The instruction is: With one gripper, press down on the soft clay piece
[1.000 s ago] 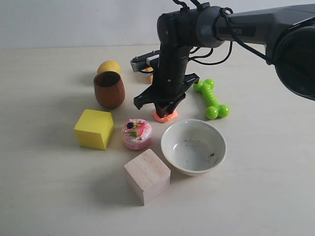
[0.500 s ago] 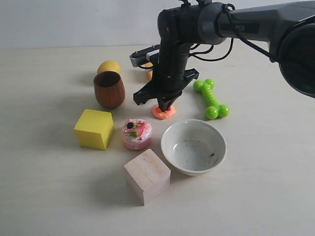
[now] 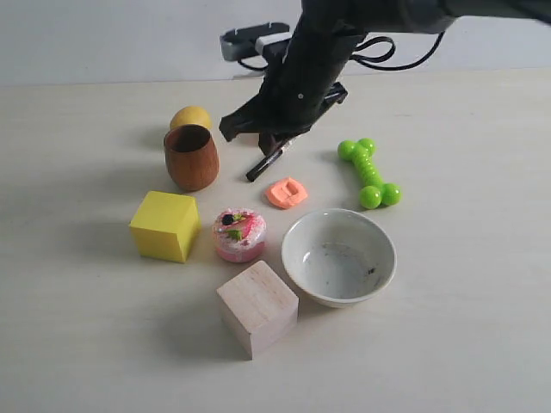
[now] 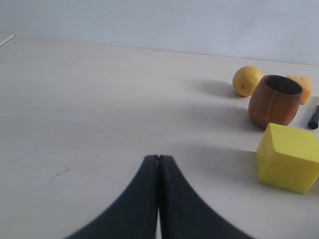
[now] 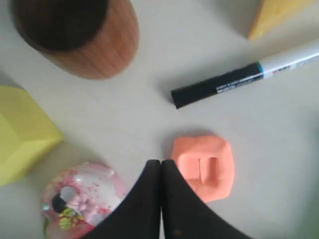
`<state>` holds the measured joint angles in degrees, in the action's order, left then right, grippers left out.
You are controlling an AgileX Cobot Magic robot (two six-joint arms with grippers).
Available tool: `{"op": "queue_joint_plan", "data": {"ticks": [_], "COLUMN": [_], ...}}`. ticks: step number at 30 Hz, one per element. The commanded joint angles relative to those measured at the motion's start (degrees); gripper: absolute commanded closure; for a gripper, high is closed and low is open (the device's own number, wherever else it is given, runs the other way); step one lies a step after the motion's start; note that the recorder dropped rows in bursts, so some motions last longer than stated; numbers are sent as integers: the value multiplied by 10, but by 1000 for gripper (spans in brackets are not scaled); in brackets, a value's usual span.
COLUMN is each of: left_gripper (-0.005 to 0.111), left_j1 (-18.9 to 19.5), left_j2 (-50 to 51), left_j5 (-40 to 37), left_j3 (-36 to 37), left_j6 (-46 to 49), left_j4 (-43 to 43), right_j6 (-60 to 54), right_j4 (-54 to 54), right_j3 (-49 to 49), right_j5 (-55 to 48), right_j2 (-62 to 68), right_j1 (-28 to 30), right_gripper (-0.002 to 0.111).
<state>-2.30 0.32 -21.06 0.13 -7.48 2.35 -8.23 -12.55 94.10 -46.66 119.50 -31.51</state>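
Observation:
The soft clay piece (image 3: 287, 192) lies flattened on the table with a squarish dent in its top, between the pink cake toy (image 3: 240, 234) and the green bone toy (image 3: 368, 172). My right gripper (image 3: 272, 142) hangs above and behind it, apart from it. In the right wrist view the right gripper (image 5: 160, 162) is shut with nothing between its fingers, and the clay (image 5: 204, 167) lies just beside the tips. My left gripper (image 4: 158, 158) is shut and empty over bare table, far from the clay, and it does not show in the exterior view.
A black and white marker (image 3: 267, 163) lies just behind the clay. A wooden cup (image 3: 191, 157), a lemon (image 3: 190, 117), a yellow block (image 3: 164, 225), a pale wooden block (image 3: 257, 307) and a white bowl (image 3: 338, 256) stand around. A cheese wedge (image 5: 276, 12) lies beyond the marker.
My right gripper has lifted off the clay and moved up and back. The clay, uncovered, shows a squarish dent. The marker is now in sight.

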Motion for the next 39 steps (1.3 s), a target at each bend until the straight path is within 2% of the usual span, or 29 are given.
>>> {"op": "queue_joint_plan", "data": {"ticks": [1,5,10,13,19,21,24,26,27,29,33,39], "left_gripper": [107,107,107,107,107,107,107,107,107,107,107,107], "left_j1": [-4,-4,-4,-4,-4,-4,-4,-4,-4,-4,-4,-4], "left_j2": [-3,-3,-3,-3,-3,-3,-3,-3,-3,-3,-3,-3], "left_j5": [4,4,4,4,4,4,4,4,4,4,4,4], "left_j3": [-1,-1,-1,-1,-1,-1,-1,-1,-1,-1,-1,-1], "left_j6": [-1,-1,-1,-1,-1,-1,-1,-1,-1,-1,-1,-1], "left_j4": [-2,-2,-2,-2,-2,-2,-2,-2,-2,-2,-2,-2], "right_j6": [-10,-10,-3,-2,-7,-7,4,82,143,176,177,173], "right_j4": [-25,-27,-47,-43,-37,-17,62,135,183,197,190,192], "right_j3": [-122,-238,-318,-326,-326,-326,-326,-326,-326,-328,-367,-448], "right_j5": [130,217,216,179,199,247,247,232,217,191,190,194], "right_j2": [-115,-221,-330,-371,-435,-447,-469,-481,-488,-503,-570,-681], "right_j1": [3,2,2,2,2,2,2,9,23,57,151,255], "right_gripper": [108,108,108,108,108,108,108,108,108,108,108,108]}}
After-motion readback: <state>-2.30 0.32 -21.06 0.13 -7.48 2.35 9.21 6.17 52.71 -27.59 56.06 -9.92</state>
